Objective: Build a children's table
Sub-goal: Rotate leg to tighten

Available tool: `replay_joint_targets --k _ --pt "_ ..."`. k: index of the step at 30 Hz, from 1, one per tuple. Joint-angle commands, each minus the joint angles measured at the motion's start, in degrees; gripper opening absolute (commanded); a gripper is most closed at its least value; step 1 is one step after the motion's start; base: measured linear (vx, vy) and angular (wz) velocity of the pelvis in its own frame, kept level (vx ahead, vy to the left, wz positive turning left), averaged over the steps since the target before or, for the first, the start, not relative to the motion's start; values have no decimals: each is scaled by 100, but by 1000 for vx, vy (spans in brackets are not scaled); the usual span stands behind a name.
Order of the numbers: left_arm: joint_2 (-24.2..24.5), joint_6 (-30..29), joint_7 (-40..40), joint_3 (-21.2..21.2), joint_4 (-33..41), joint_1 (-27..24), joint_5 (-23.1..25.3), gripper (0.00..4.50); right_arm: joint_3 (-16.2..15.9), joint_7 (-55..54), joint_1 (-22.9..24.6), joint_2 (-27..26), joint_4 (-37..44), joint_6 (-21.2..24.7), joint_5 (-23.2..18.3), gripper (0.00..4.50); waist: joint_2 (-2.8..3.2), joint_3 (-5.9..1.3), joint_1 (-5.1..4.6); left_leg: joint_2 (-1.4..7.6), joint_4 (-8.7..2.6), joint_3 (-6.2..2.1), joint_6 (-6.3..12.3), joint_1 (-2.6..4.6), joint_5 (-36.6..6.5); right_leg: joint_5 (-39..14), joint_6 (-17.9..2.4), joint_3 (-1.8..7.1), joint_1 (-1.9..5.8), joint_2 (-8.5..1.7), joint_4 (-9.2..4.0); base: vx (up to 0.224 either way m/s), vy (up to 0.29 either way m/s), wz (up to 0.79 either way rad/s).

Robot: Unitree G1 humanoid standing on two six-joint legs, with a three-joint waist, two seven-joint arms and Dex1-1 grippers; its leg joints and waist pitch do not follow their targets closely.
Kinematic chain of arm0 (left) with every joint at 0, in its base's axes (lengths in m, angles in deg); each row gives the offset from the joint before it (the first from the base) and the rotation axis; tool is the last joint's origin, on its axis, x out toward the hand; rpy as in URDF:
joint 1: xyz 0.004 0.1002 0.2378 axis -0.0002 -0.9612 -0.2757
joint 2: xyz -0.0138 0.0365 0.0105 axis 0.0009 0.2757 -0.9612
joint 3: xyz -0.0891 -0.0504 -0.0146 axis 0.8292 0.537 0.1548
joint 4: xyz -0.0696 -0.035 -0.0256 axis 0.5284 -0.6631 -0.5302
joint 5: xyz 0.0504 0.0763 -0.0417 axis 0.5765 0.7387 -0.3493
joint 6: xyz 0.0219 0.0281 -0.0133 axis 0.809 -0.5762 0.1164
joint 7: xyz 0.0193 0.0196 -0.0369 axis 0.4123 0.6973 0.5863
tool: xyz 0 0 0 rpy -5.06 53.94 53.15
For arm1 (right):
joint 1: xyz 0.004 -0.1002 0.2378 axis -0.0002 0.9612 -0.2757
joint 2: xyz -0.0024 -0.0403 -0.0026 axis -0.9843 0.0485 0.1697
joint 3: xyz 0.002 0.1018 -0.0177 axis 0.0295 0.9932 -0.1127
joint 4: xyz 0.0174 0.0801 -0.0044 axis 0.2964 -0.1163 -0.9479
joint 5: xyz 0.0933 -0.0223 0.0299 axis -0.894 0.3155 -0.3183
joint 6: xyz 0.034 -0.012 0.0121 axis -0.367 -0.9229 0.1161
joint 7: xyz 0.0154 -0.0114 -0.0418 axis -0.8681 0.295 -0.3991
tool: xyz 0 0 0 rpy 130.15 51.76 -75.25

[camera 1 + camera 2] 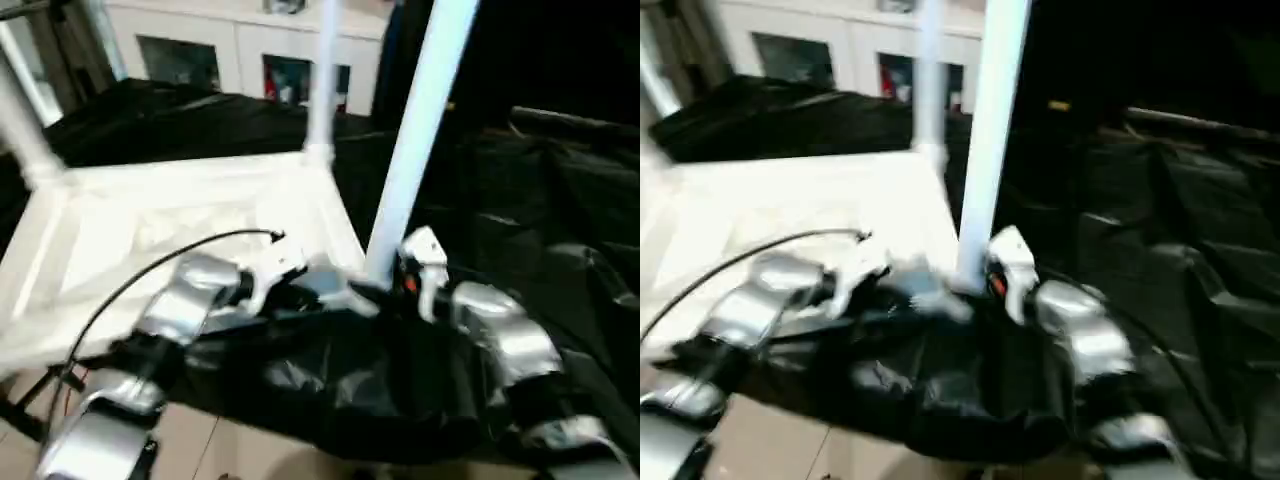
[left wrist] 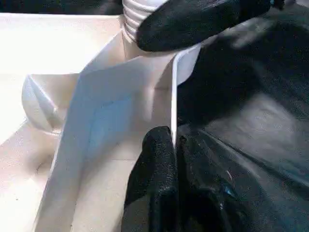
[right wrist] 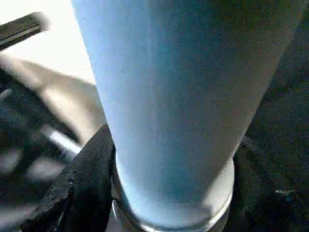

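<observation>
Tabletop (image 1: pixel 190 225) lies upside down on black plastic sheeting (image 1: pixel 520 220), ribbed underside facing up, and legs already stand in three of its corners: one at the far corner (image 1: pixel 322 70), one at the left edge of the head view (image 1: pixel 22 130), and the nearest leg (image 1: pixel 420 130) rising tilted from the near right corner. Right gripper (image 1: pixel 385 280) sits at the base of that nearest leg, and the right wrist view shows one black finger (image 3: pixel 89 183) pressed against the tube just above its collar, so it is grasping the leg. Left gripper (image 2: pixel 171 140) is clenched on the tabletop's thin side wall (image 2: pixel 145 96) right beside that corner, one finger (image 2: pixel 154 188) against the wall. White glass-door cabinet (image 1: pixel 240 50) stands behind the sheeting.
</observation>
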Motion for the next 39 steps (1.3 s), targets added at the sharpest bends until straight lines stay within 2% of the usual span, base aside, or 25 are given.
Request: replay_joint_targets --k 1,3,4,5,6,7,8,9,11,15,19,20,22,25,26,27,28,29,31,32,33,34,36,37,39 --pt "-574 82 679 159 -260 512 -171 0 -151 -559 -184 -629 -547 108 -62 270 20 -337 -24 -140 -327 109 289 2 -1371 -3565 144 98 358 -235 -690 0 0 0" --pt "-729 108 974 199 -486 664 -126 0 -91 -1032 -348 -837 -811 -17 24 270 39 -363 -54 -115 -345 78 288 -15 -1376 -3434 137 72 409 -246 -693 0 0 0" --pt "-803 128 1080 224 -599 735 -101 0 -47 -1291 -439 -945 -952 -105 135 270 77 -358 -68 -74 -371 58 285 5 -1423 -3288 57 65 412 -261 -689 0 0 0" --pt "-884 179 1137 240 -704 802 -92 0 -10 -1492 -544 -1061 -1117 -272 231 270 67 -347 -89 -71 -377 56 289 3 -1469 -3263 38 56 412 -259 -704 0 0 0" --pt "-931 220 1138 243 -747 829 -101 0 16 -1497 -601 -1127 -1196 -376 208 270 73 -339 -104 -79 -371 50 291 44 -1613 -3323 15 34 408 -275 -726 0 0 0" --pt "-966 244 1090 229 -756 840 -116 0 62 -1407 -652 -1192 -1242 -406 106 305 69 -350 -114 -76 -380 46 334 40 -1661 -3292 -8 42 430 -287 -719 0 0 0" --pt "-976 274 1016 193 -726 823 -119 0 128 -1245 -675 -1243 -1208 -351 -47 305 78 -356 -104 -60 -397 36 350 28 -1632 -3203 -42 54 456 -299 -702 0 0 0" --pt "-976 277 1010 190 -722 821 -118 0 133 -1232 -676 -1245 -1203 -345 -58 340 69 -370 -97 -34 -429 31 396 -7 -1501 -2946 -131 96 488 -310 -654 0 0 0" --pt "-948 367 913 141 -731 786 -95 0 142 -1089 -668 -1223 -1142 -300 -99 344 67 -370 -77 -18 -451 42 425 -11 -1388 -2591 -367 166 485 -312 -576 0 0 0" --pt "-872 659 853 103 -849 758 -48 0 -41 -1065 -559 -1004 -984 -498 170 381 60 -367 -50 -27 -447 73 447 3 -1241 -2365 -565 226 469 -308 -525 0 0 0" --pt "-738 1212 670 11 -882 671 56 0 -87 -637 -88 -568 -170 -555 125 381 25 -356 13 -64 -419 111 515 26 -1236 -2706 -431 253 451 -306 -546 0 0 0" --pt "-738 1212 670 11 -882 671 56 0 -87 -637 -88 -568 -170 -555 125 381 19 -362 33 -76 -423 109 528 20 -1170 -2718 -387 245 473 -296 -556 0 0 0" --pt "-675 1532 467 -91 -875 630 98 0 -73 -419 130 -380 194 -510 35 381 10 -387 128 -68 -434 124 588 7 -888 -2545 -336 269 498 -292 -530 0 0 0" --pt "-659 1925 334 -169 -1059 698 192 0 -62 326 618 80 1048 -281 -315 381 12 -403 216 -35 -442 132 668 10 -600 -2125 -430 294 492 -276 -460 0 0 0" --pt "-663 1987 323 -175 -1113 723 206 0 -67 458 697 162 1173 -248 -370 381 114 -400 235 -39 -447 121 670 9 -566 -2065 -462 293 499 -275 -460 0 0 0" --pt "-668 2053 315 -183 -1176 752 223 0 -73 601 785 254 1311 -212 -429 381 46 -394 258 -24 -442 132 700 4 -630 -2057 -448 289 508 -263 -475 0 0 0" --pt "-687 2216 268 -197 -1289 806 232 0 -28 802 918 402 1483 -147 -549 381 105 -402 295 -37 -441 136 692 31 -651 -2018 -497 304 493 -266 -455 0 0 0" --pt "-698 2312 258 -204 -1352 836 236 0 6 893 988 477 1560 -124 -607 381 98 -399 287 -35 -439 140 716 4 -648 -1987 -523 305 511 -253 -464 0 0 0" --pt "-730 2570 247 -231 -1516 920 252 0 98 1103 1166 685 1751 -69 -732 381 106 -402 315 -53 -430 150 744 -5 -660 -2054 -476 307 515 -247 -471 0 0 0" --pt "-754 2718 254 -236 -1587 961 254 0 144 1188 1242 778 1838 -36 -787 381 134 -413 333 -41 -426 144 737 9 -660 -2049 -496 310 512 -260 -454 0 0 0" --pt "-771 2801 224 -233 -1618 977 244 0 162 1224 1276 817 1883 -25 -806 381 124 -410 332 -40 -424 150 760 -9 -636 -2023 -510 317 508 -253 -456 0 0 0" --pt "-822 2982 185 -214 -1703 1019 230 0 198 1296 1360 913 2010 46 -861 381 168 -412 333 -46 -425 143 743 -29 -623 -2055 -488 307 524 -250 -466 0 0 0" --pt "-867 3103 130 -189 -1739 1032 189 0 202 1297 1400 954 2072 62 -860 381 151 -422 351 -51 -411 151 750 -17 -619 -2059 -467 311 510 -249 -467 0 0 0" --pt "-925 3274 188 -161 -1827 1058 188 0 218 1223 1426 962 2118 105 -851 381 186 -412 349 -55 -411 157 755 -17 -661 -2120 -490 313 493 -245 -482 0 0 0" --pt "-929 3380 325 -169 -1884 1074 249 0 208 1180 1430 941 2130 114 -846 381 174 -416 359 -72 -405 158 747 -35 -642 -2202 -431 303 503 -242 -483 0 0 0"
